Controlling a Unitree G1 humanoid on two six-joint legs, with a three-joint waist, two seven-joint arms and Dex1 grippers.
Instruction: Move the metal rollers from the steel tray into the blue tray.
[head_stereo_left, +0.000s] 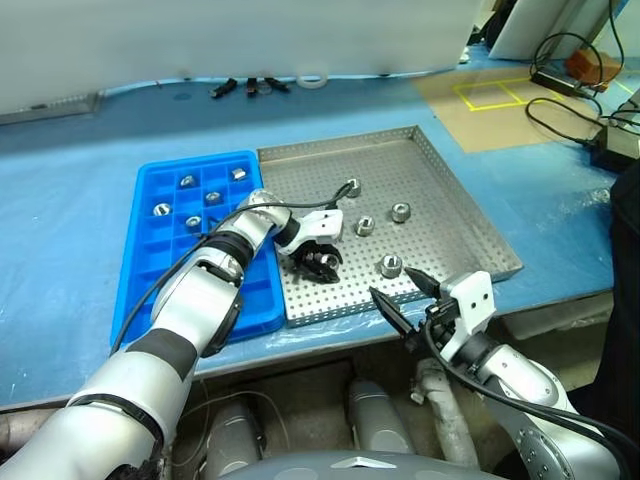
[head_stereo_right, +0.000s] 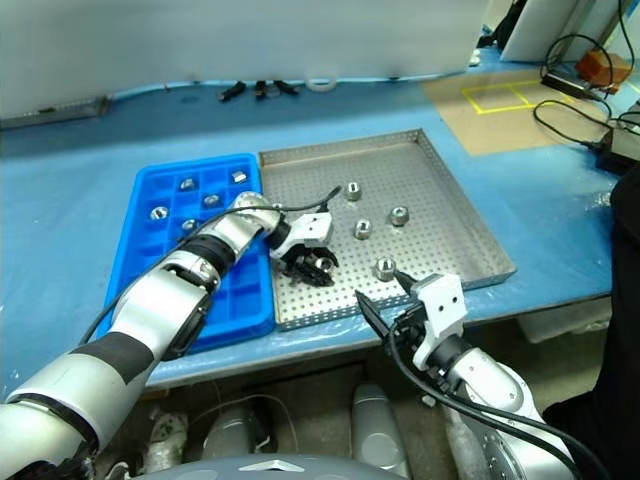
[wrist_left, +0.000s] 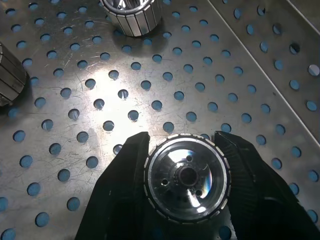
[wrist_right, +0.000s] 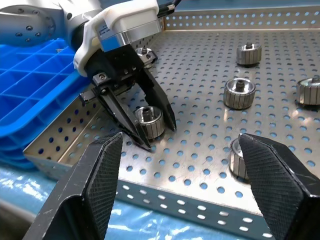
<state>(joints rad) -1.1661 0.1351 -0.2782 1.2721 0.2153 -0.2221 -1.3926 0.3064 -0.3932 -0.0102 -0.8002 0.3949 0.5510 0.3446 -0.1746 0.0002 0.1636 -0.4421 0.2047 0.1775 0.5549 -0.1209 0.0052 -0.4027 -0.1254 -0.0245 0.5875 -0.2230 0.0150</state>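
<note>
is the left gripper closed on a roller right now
Yes, the left gripper has its two black fingers pressed against both sides of a metal roller on the steel tray.

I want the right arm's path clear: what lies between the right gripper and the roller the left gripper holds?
In the right wrist view, between the right gripper and the roller held by the left gripper lies bare perforated floor and the near rim of the steel tray.
</note>
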